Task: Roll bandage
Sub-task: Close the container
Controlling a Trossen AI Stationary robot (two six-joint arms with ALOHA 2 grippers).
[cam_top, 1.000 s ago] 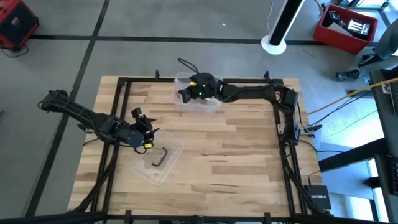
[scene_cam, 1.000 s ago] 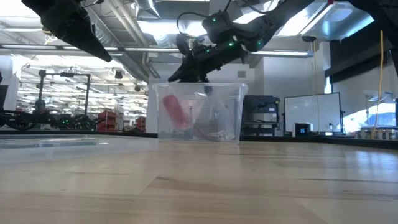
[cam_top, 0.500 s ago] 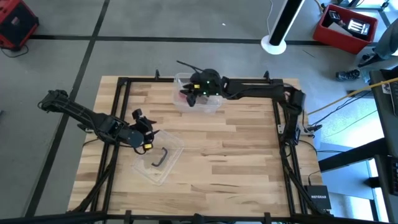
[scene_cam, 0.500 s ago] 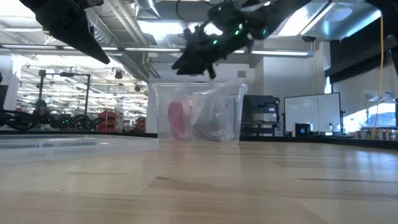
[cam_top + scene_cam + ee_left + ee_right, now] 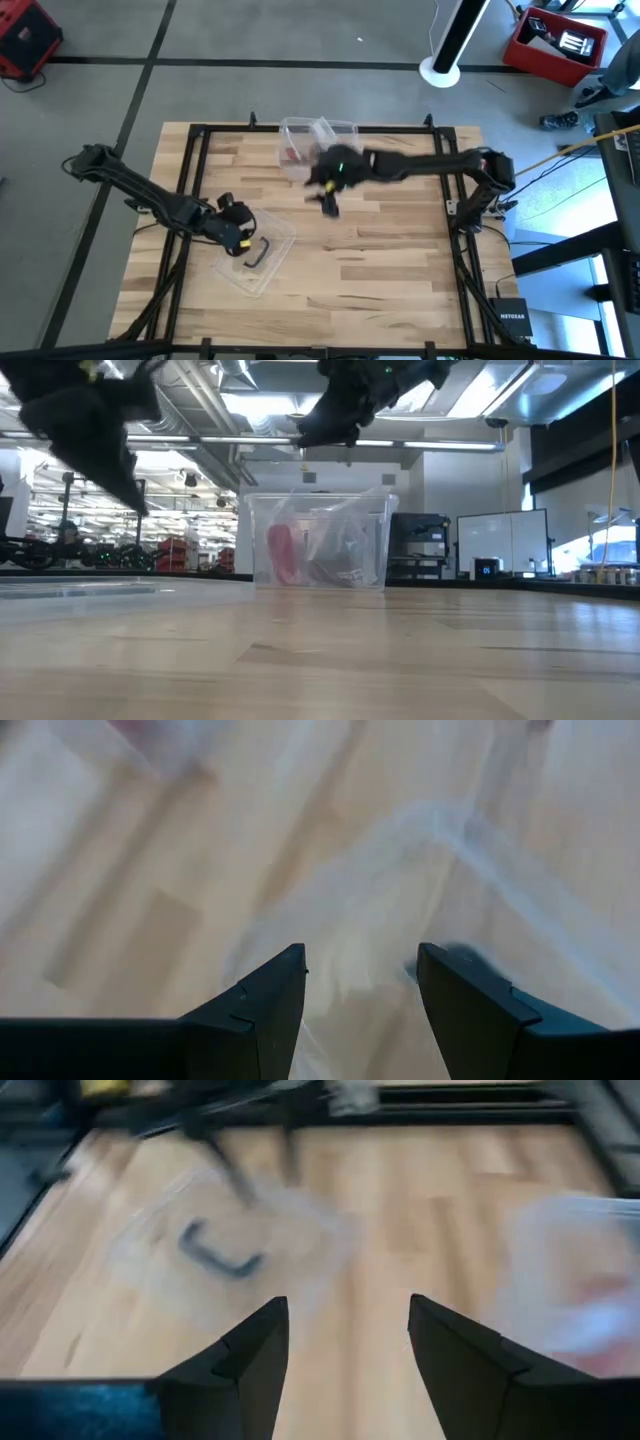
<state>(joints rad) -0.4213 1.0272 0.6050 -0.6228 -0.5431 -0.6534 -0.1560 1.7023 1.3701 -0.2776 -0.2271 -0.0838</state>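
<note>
High view: a wooden counter (image 5: 380, 260) with a dark frame carries a clear plastic box (image 5: 318, 140) at its far edge and a flat clear lid (image 5: 255, 255) with a black handle (image 5: 260, 252) near the left arm.
Bandage: a small red roll (image 5: 279, 553) stands inside the clear box, against the wall that shows on the left in the low view; from above it shows as a red patch (image 5: 291, 154) in the box's left part.
Other contents: a crumpled clear bag (image 5: 340, 550) lies beside the roll in the same box.
Right pincer (image 5: 327, 197): over bare counter just in front of the box, apart from it; its fingers (image 5: 255, 1345) stand apart with nothing between them.
Left pincer (image 5: 240, 240): low over the lid's edge, beside the handle; its fingers (image 5: 270, 995) are part open and empty.
Low view: both arms hang above the counter, clear of the box.
</note>
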